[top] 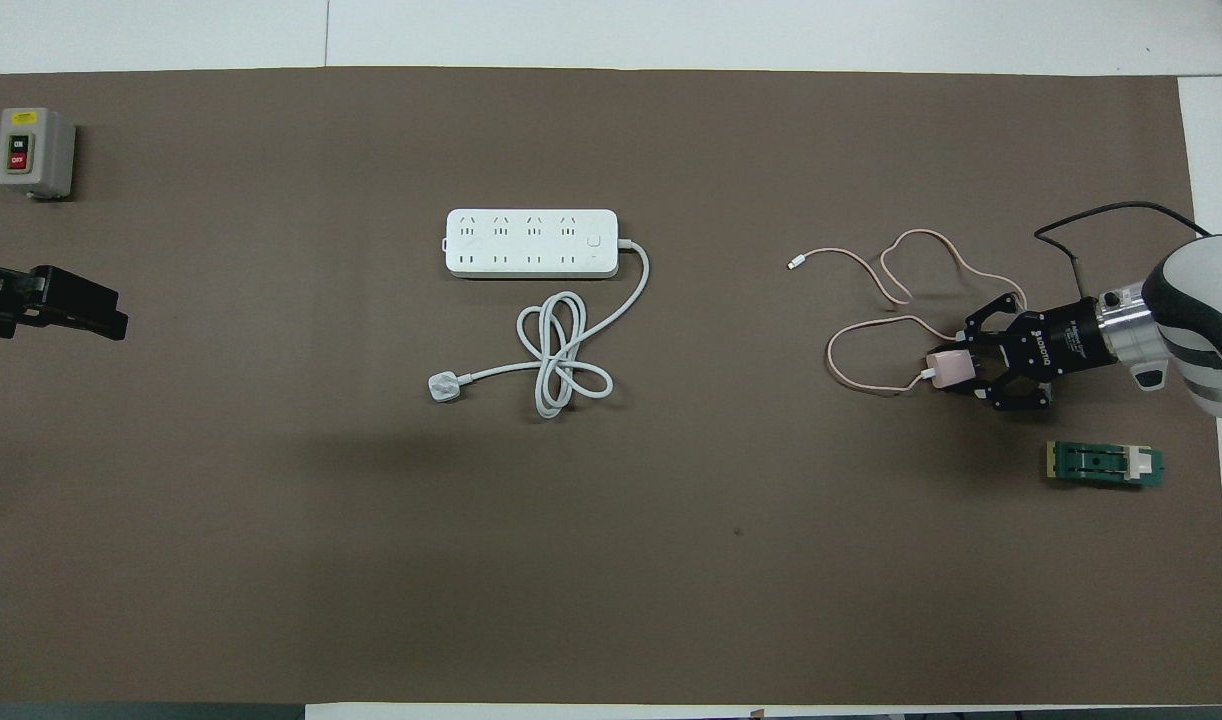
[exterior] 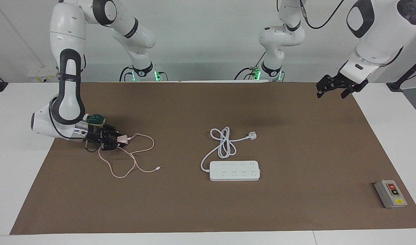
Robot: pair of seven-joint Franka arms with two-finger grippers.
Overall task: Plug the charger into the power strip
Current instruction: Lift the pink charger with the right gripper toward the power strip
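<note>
Plainly printed "ON" and "OFF" on the grey switch box at the left arm's end of the table. Beside it, aloft and waiting, left gripper, fingers apart. Mid-table, power strip, long axis along the table, cord end toward the right arm. Low at that arm's end, right gripper clamped on the pink charger, cable end toward the strip, near a green block.

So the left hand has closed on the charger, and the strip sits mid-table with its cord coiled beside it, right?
Not the left: the right hand has closed on the charger, as the overhead view shows. The left hand waits open. The strip and coiled cord are as you say.
</note>
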